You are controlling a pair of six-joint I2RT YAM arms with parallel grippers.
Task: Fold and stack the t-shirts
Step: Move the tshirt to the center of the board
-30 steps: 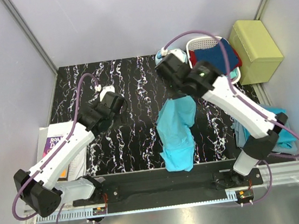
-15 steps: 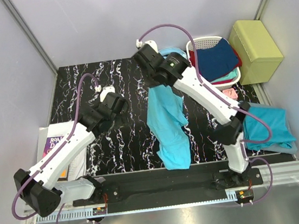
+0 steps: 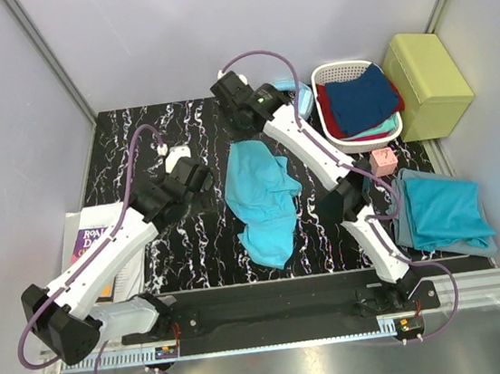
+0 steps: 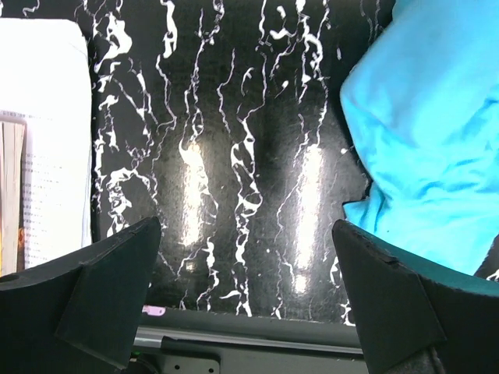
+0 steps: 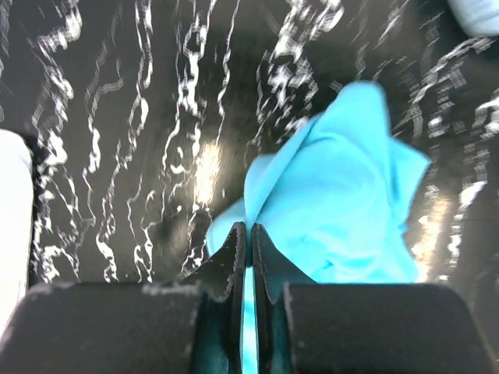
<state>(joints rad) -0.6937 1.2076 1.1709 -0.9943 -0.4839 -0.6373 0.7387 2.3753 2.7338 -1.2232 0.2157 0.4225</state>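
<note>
**A:** What is the right gripper (image 5: 249, 235) doing?

**B:** It is pinching a thin fold of the crumpled turquoise t-shirt (image 3: 261, 199). Its jaws are pressing almost together, with only the cloth edge between them.

**A:** And where is that shirt lying?

**B:** It is sprawling over the middle of the black marbled tabletop (image 3: 134, 137), bunched and unfolded. From the held edge at its 12 o'clock end it is trailing towards 6 o'clock. The right arm is reaching across to the far side to grip it there.

**A:** Is the left gripper (image 4: 245, 230) holding anything?

**B:** No, it is hanging over bare marble at the shirt's 9 o'clock. Its fingers (image 4: 101, 296) are spread wide with nothing between them. In its wrist view the shirt is showing at 2 o'clock, apart from the fingers.

**A:** Is any other cloth showing?

**B:** A folded turquoise pile (image 3: 440, 209) is resting at the table's 4 o'clock edge, well apart from the crumpled shirt. A white laundry basket (image 3: 321, 82) at 1 o'clock is holding navy and red garments. A yellow-green box (image 3: 425, 70) is sitting just beside it at 3 o'clock. A book (image 3: 101, 237) is lying at the table's 8 o'clock edge, partly under the left arm.
</note>
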